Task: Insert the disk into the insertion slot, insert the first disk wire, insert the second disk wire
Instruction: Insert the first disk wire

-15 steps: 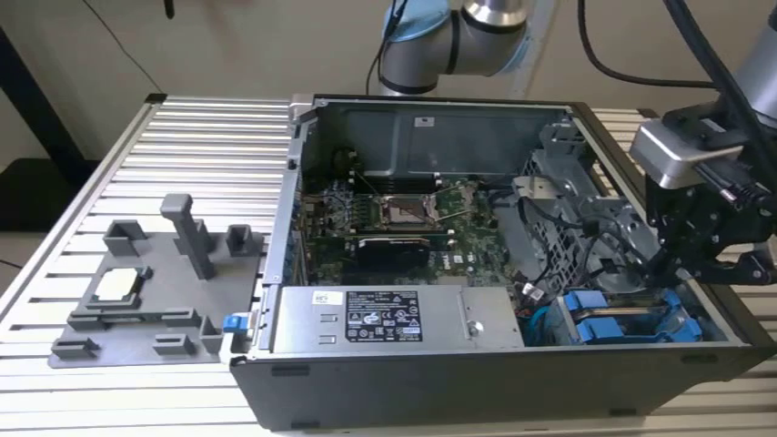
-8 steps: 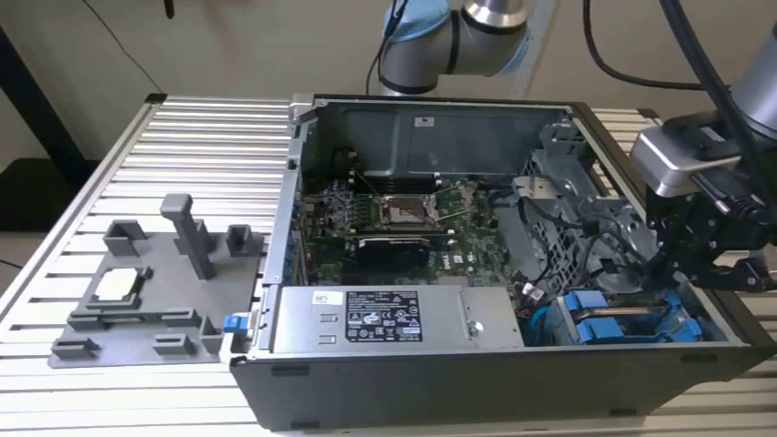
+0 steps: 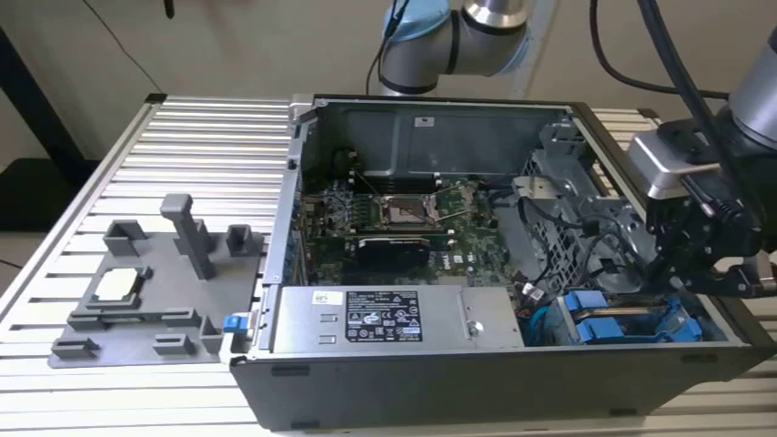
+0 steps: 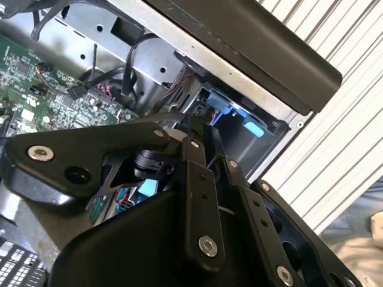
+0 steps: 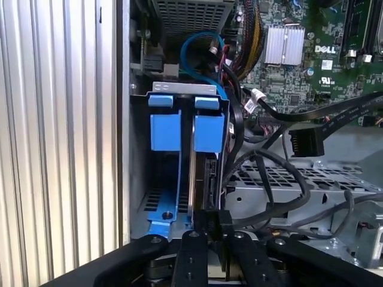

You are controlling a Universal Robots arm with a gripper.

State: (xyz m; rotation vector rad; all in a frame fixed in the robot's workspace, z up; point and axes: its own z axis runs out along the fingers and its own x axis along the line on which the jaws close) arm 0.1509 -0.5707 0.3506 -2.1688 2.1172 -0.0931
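A table of ribbed silver aluminium (image 3: 206,146) carries a large dark grey computer case (image 3: 486,391), which lies on its side with the cover off. Behind the case rises the grey and pale blue robot arm (image 3: 449,45). On the table, at the exterior view's left of the case, lies a grey plastic fixture plate with upright posts (image 3: 122,319).

Inside the case, a silver power-supply box with labels (image 3: 388,319) sits against the near wall, and the green motherboard (image 3: 401,214) lies behind it. In the corner at the exterior view's right stands the grey sheet-metal drive cage.

The insertion slot (image 5: 206,88) of this cage is already occupied: the disk (image 5: 209,133), a flat grey drive in a bright blue plastic carrier, sits inside it. Just beside the disk stands a second blue carrier (image 5: 164,131).

The black gripper (image 5: 213,230) is at the right end of the disk in the exterior view. Its fingers are drawn narrow, and they seem to grasp a small black plug (image 5: 213,216) that touches the end of the disk. A black cable leads to this plug.
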